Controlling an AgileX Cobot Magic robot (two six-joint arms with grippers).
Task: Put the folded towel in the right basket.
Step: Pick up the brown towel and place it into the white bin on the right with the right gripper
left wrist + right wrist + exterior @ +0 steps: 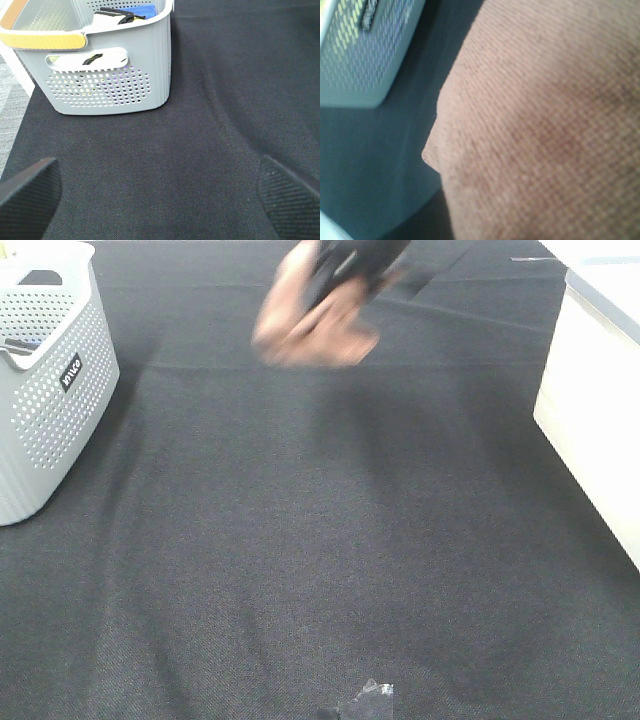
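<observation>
The folded towel [312,328] is pinkish brown and blurred, hanging in the air at the far middle of the black mat. My right gripper [332,285] holds it from above and looks shut on it. In the right wrist view the towel [545,130] fills most of the picture and hides the fingers. A white container with a grey rim [596,390] stands at the right edge. My left gripper [160,200] is open and empty, its two black fingertips [30,187] low over the mat near a grey perforated basket [105,85].
The grey basket [45,390] stands at the far left with dark and blue items inside. A grey perforated basket wall [365,50] also shows beside the towel in the right wrist view. A small crumpled scrap [368,700] lies at the mat's front edge.
</observation>
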